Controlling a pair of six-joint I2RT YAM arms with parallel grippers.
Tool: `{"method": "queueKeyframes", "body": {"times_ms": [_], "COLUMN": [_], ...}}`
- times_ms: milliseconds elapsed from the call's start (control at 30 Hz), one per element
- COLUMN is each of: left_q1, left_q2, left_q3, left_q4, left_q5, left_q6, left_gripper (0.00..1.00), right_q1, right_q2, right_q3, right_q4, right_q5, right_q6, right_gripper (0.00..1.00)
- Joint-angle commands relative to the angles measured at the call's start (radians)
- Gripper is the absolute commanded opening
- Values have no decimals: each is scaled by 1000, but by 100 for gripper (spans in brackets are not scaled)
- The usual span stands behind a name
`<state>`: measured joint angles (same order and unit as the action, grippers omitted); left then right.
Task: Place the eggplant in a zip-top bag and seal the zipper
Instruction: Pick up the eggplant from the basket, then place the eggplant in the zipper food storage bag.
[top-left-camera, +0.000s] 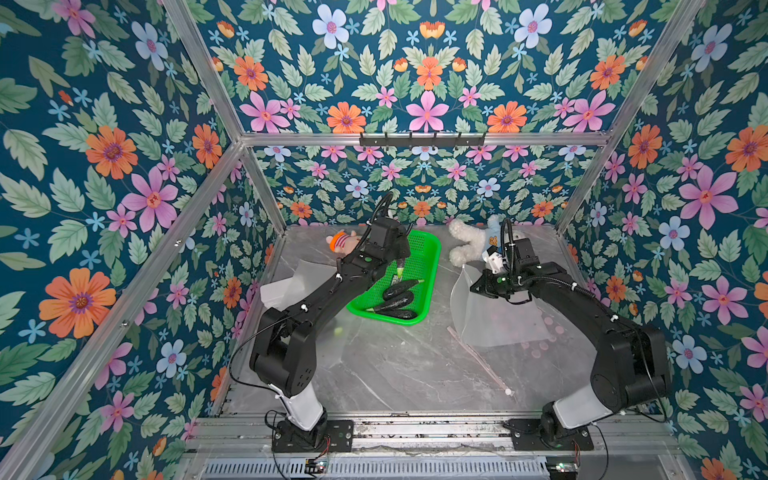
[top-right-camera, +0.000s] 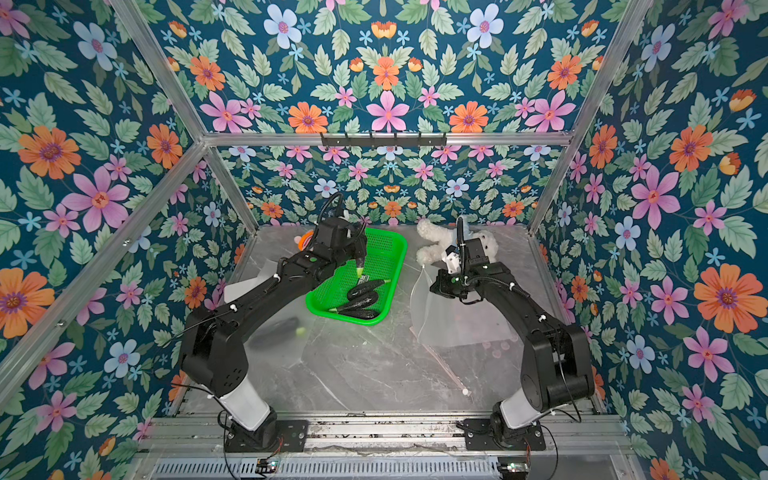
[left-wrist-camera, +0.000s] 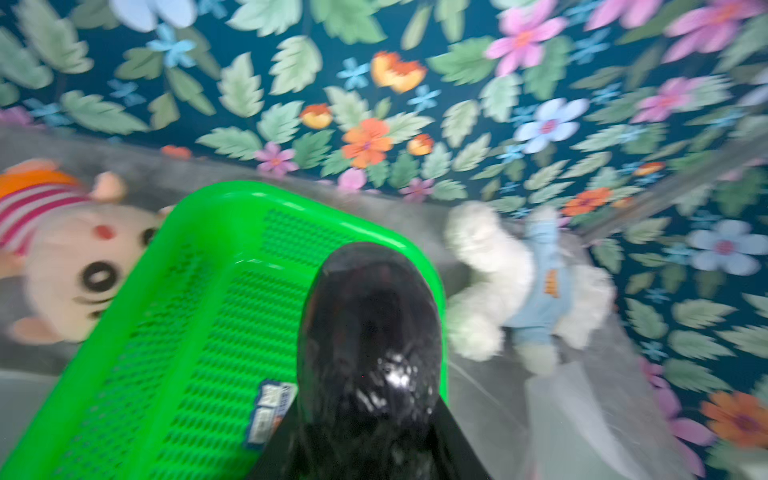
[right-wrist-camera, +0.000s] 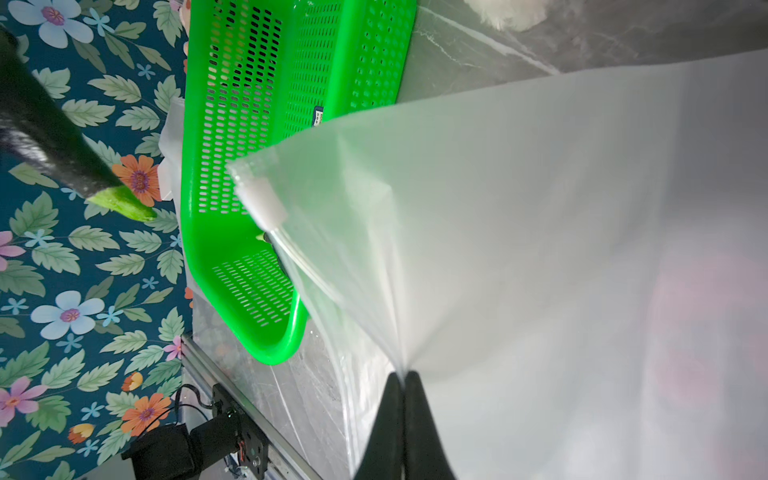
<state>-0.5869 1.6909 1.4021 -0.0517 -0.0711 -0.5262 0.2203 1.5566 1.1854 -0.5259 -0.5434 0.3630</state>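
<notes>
Fingers (left-wrist-camera: 453, 444) of the left gripper (left-wrist-camera: 365, 411) clamp a glossy dark purple eggplant (left-wrist-camera: 370, 324). Only their black tips show at the edge of the blurred left wrist view, and the fruit fills the gap between them. In both top views it hangs stem-down over the bright green perforated plastic basket (top-left-camera: 419, 253), where three more dark eggplants (top-left-camera: 399, 293) lie.

The right gripper (right-wrist-camera: 402, 376) has its fingers (right-wrist-camera: 388, 419) pressed together on a fold of the large translucent zip-top bag (top-left-camera: 498, 320), holding that edge raised off the grey marble-look table (top-left-camera: 395, 374). From above, the arm hides the pinch.

The bag lies on the robot's right, beside the basket, and the faint pink dots are on a separate thing under it. The bag's thin whitish zipper (top-left-camera: 478, 357) runs along its raised mouth and ends at a small white slider (top-left-camera: 508, 391). How far the mouth gapes is unclear.
</notes>
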Motion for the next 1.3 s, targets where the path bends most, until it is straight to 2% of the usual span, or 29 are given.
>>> {"method": "queueKeyframes", "body": {"times_ms": [0, 200, 533, 767, 967, 1267], "left_q1": [-53, -147, -248, -306, -321, -337], "left_q2": [-21, -29, -20, 16, 49, 81], "left_q3": [-27, -131, -253, -288, -340, -333], "left_q4": [234, 501, 797, 873, 961, 959], "left_q5": [57, 55, -14, -21, -20, 20], "left_q6": [-21, -46, -38, -27, -46, -32], "left_gripper": [33, 34, 34, 34, 34, 38], "right_q1": [-4, -32, -75, -132, -176, -239], "right_q2": [19, 27, -4, -24, -55, -91], "right_q3": [25, 40, 43, 8, 9, -27], "right_q4": [-23, -6, 11, 122, 166, 273], "right_q5": [-63, -155, -237, -340, -387, -433], "right_q6": [16, 58, 110, 216, 272, 370], "right_gripper": [0, 0, 0, 0, 0, 0]}}
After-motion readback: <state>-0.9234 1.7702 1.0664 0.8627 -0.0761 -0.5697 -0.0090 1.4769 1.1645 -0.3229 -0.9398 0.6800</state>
